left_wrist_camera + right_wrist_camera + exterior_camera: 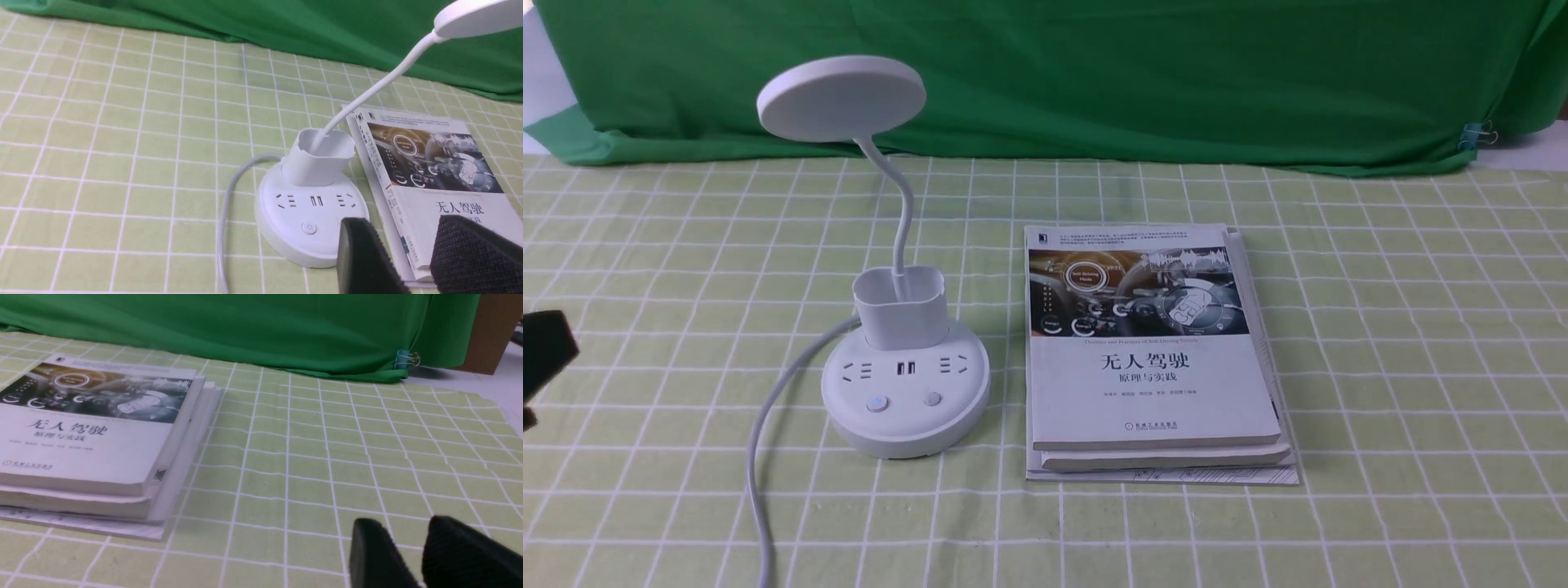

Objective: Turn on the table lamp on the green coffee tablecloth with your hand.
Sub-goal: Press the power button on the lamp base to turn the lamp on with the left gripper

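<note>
Closest to you, your left end effector has its two black fingers apart, and nothing is between them. In the front view you see it only as a black shape at the left edge of the frame, well apart from the lamp. Your right end effector shows only in its own wrist view. Its fingers are a little apart too and hold nothing, and there is bare cloth under them.

The green coffee tablecloth covers most of the tabletop. The table lamp stands on it, a bit left of the middle of the frame. Its round base has two buttons at the front, then sockets, then a small cup. A white cord runs from the base down to the bottom edge of the frame. A stack of books lies just right of the lamp and does not touch it.

Farther back, the lamp's thin neck bends up to the flat round head in the upper left of the frame. Behind it all hangs a dark green backdrop, with a small clip near the right edge.
</note>
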